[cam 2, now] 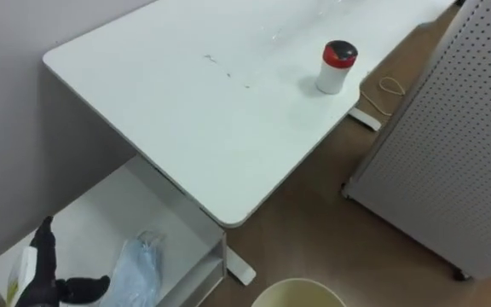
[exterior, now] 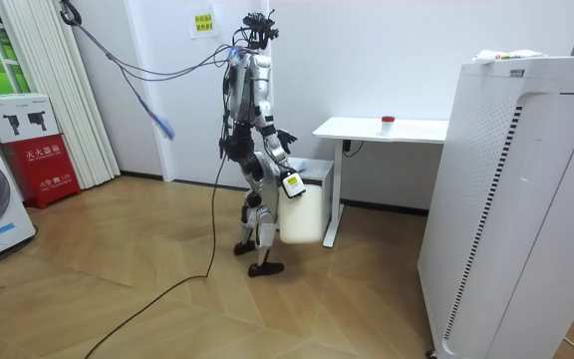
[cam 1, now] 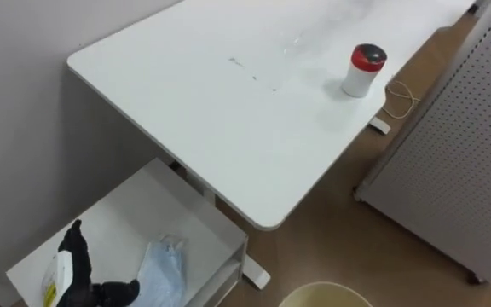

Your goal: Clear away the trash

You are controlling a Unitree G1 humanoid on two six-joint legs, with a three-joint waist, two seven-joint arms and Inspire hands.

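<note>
My left hand (cam 1: 82, 277) is black and low at the left edge, over a low white shelf unit (cam 1: 186, 213) beside the table. It is open and has a white back with a yellow label (cam 1: 56, 275); one finger points up and the thumb sticks out to the right. A crumpled clear plastic bag (cam 1: 162, 269) lies on the shelf just right of the hand. The round rim of a pale bin (cam 1: 324, 295) shows at the bottom edge. In the room view the bin (exterior: 302, 214) hangs off the floor in front of me at hip height, with my right hand at its top.
A white table (cam 1: 228, 111) stands against the wall and carries a white canister with a red lid (cam 1: 364, 70). A grey perforated panel (cam 1: 459, 162) stands to the right, with a strip of brown floor (cam 1: 339, 230) between it and the table. A cord loop (cam 1: 399, 98) lies past the table.
</note>
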